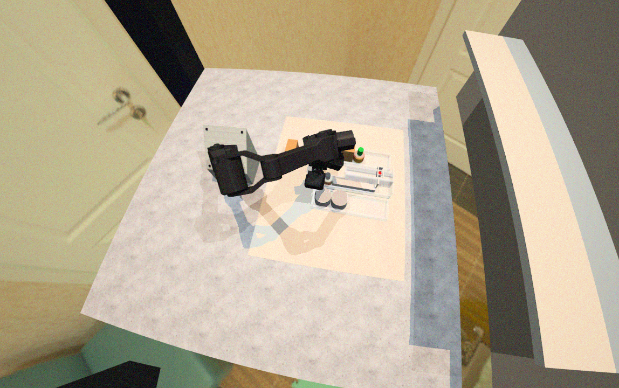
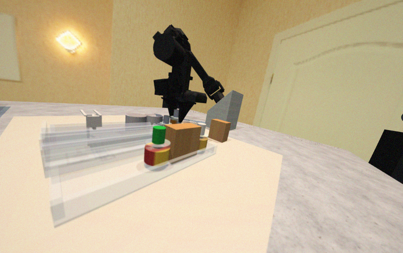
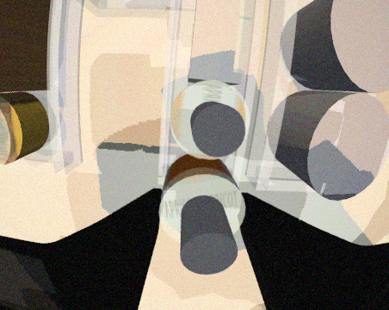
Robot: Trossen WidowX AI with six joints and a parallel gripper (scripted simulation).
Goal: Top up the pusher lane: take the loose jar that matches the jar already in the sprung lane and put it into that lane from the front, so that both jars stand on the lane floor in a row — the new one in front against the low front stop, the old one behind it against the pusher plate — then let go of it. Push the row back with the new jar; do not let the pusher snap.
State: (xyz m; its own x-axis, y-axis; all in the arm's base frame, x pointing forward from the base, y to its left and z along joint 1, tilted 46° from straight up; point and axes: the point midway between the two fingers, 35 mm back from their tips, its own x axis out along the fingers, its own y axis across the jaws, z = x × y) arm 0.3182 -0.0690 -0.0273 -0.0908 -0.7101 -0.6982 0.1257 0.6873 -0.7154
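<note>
My gripper [image 1: 315,185] [image 2: 177,120] [image 3: 200,199] is shut on an apricot jar [image 2: 173,121] [image 3: 170,207] with a dark grey cap and brown body, held upright between the fingertips. The matching lane jar [image 1: 328,179] [image 3: 182,109] stands at the front part of the clear sprung lane [image 1: 391,192] [image 3: 171,65], straight beyond the held jar. In the wrist view the two jars overlap; whether they touch cannot be told. The held jar is at the lane's front end; its base and its height over the front stop are hidden. The pusher plate behind the lane jar is not clearly visible.
Two dark round tins [image 1: 322,198] [image 3: 291,142] stand in the clear lane on one side. A green-capped jar [image 1: 359,155] [image 2: 157,154], a brown block [image 2: 182,143] and a yellow jar [image 2: 202,143] [image 3: 34,122] stand in the other. Another brown block [image 2: 219,130] stands beyond.
</note>
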